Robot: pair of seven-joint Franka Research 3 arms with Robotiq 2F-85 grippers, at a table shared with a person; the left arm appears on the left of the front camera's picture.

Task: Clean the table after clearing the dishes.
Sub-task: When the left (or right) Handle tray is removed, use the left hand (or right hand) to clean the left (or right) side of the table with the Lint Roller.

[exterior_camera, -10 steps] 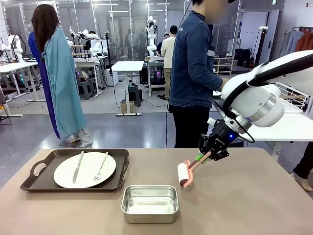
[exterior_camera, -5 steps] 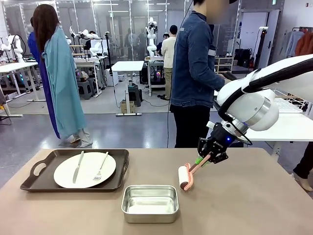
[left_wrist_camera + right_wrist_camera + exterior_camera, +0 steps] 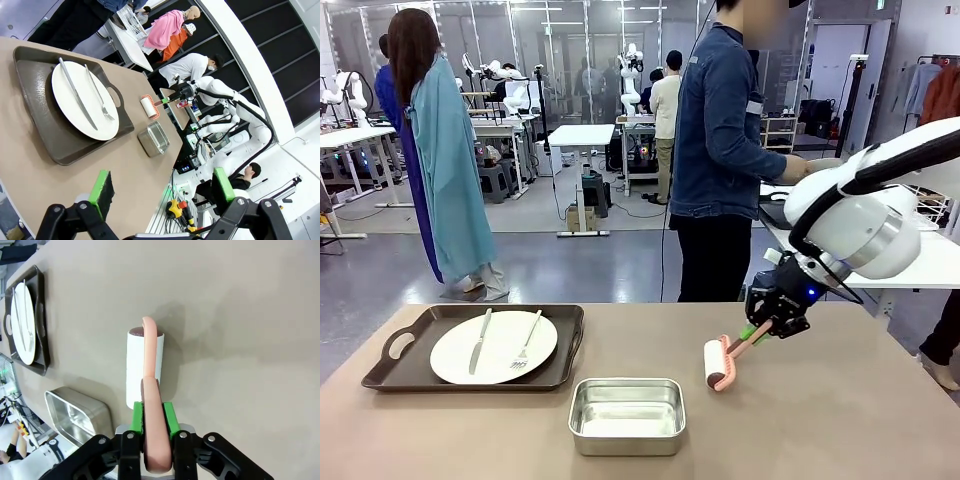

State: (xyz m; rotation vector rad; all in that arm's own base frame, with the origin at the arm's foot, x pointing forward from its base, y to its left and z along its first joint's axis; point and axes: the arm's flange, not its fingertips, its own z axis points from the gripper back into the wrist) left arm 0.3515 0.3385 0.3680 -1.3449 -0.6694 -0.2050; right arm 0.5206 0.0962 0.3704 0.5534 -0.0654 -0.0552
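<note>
The tan table (image 3: 840, 420) bears a dark brown tray (image 3: 395, 375) at the left. On the tray lies a white plate (image 3: 500, 340) with a knife and fork; these dishes also appear as the plate (image 3: 75, 92) and the plate (image 3: 24, 325). My right gripper (image 3: 765, 328) is shut on the pink handle of a lint roller (image 3: 717, 363), whose white head rests on the tabletop right of centre. From the wrist, the right gripper (image 3: 151, 422) clamps the handle while the roller (image 3: 137, 365) points away. Above the table's near left side, my left gripper (image 3: 162, 186) hangs open with nothing in it.
A small steel pan (image 3: 626, 415) sits near the front edge, left of the roller, and looks bare inside. A person in a denim jacket (image 3: 715, 130) stands at the far side, turned toward a white table (image 3: 920, 262) at the right.
The right gripper has slid the roller a short way to the right along the tabletop. The tray, plate and pan have not moved.
</note>
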